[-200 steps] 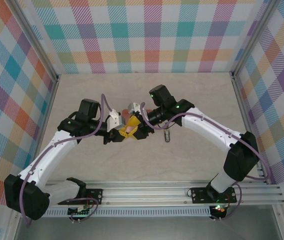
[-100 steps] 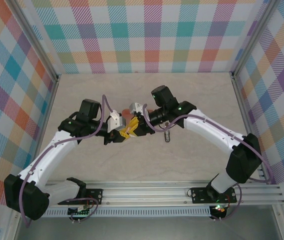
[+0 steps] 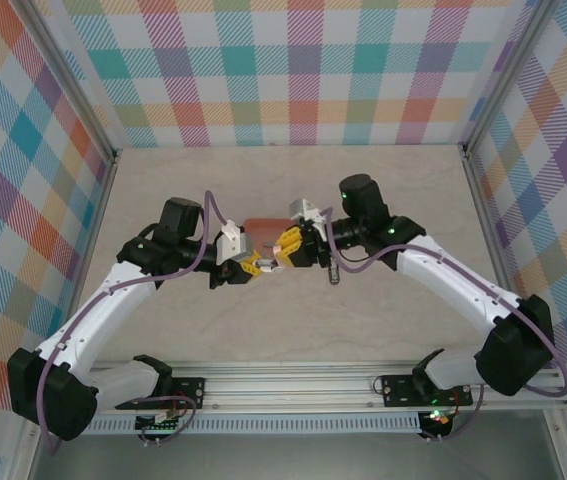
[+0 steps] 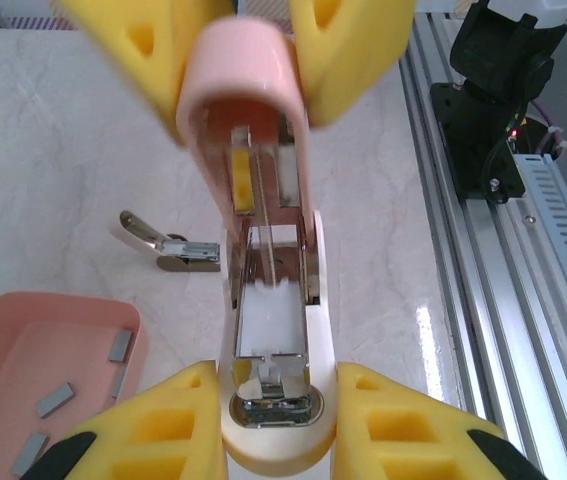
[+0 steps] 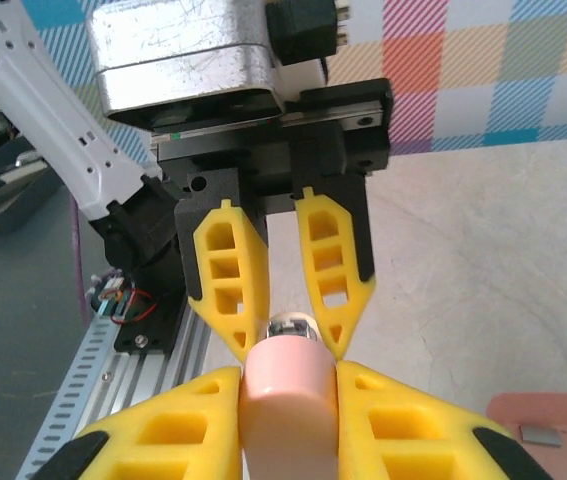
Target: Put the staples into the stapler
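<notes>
The left jaws were clenched on the near end of the stapler [image 4: 268, 310]. Their yellow fingers [image 4: 203, 395] pressed against either side of its white base. From there the stapler ran straight away from them. Its channel lay open upward, with a white pusher near the jaws and a yellow part farther along. At the far end, the rounded pink cap sat between the fingers [image 4: 348, 50] of the right jaws, which were still partly open. The right wrist view showed the same hold from the other side: the pink cap between the right fingers and, just past it, the left fingers [image 5: 211, 280] closed on the metal end. Whether a strip sat in the channel could not be told.

The staples [image 4: 53, 400] lay loose in the tray [image 4: 63, 305], low and to the left of the left jaws, apart from the stapler. They were several dark grey strips on its floor. Seen from the right jaws, a corner of the tray showed to the right with one strip in it. From above, the tray lay just beyond where the two jaws met.

Farther out on the counter [image 4: 73, 140], left of the stapler's middle, lay a small pink-and-metal tool [image 4: 178, 250]. To the right of the left jaws ran the rail [image 4: 503, 300], with a black arm base [image 4: 493, 90] at its far end.
</notes>
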{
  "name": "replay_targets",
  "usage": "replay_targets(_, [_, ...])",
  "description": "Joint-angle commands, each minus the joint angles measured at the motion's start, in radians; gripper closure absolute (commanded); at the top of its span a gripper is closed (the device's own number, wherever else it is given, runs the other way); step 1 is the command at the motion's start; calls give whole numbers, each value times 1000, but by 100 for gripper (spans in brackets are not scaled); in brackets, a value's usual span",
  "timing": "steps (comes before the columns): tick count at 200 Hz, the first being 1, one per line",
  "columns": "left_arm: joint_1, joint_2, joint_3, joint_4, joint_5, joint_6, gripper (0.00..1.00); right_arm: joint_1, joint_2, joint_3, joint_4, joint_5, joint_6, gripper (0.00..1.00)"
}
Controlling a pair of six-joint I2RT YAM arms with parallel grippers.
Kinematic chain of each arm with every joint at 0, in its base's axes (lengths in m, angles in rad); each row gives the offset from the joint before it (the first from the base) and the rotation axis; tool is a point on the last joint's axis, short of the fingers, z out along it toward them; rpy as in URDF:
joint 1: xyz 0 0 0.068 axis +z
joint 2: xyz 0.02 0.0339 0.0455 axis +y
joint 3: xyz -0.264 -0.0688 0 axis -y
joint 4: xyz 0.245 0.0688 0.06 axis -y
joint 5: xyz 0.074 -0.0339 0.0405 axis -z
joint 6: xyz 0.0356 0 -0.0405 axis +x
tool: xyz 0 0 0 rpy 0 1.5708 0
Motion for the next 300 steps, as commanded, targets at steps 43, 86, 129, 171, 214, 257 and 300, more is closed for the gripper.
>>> replay_targets(43, [7, -27, 1, -21, -30, 12, 98, -118, -158, -190, 138, 76, 186, 73])
replay_targets(86, [7, -27, -5, 11, -47, -12, 98, -120, -205, -261, 175, 138, 378, 53])
replay_targets(129, [7, -35, -5, 34, -77, -20, 98, -118, -256, -232, 126, 234, 724, 33])
replay_targets(171, [7, -57, -24, 67, -116, -34, 98, -34, -241, -204, 22, 333, 1024, 29])
replay_targets(214, [6, -63, -35, 76, -116, -39, 98, 38, -199, -188, 76, 383, 1160, 31])
replay_targets(257, [7, -70, -34, 73, -122, -36, 98, 76, -181, -213, 161, 453, 1257, 41])
replay_targets(300, [7, -73, -44, 86, -119, -38, 98, 83, -169, -194, 199, 453, 1277, 51])
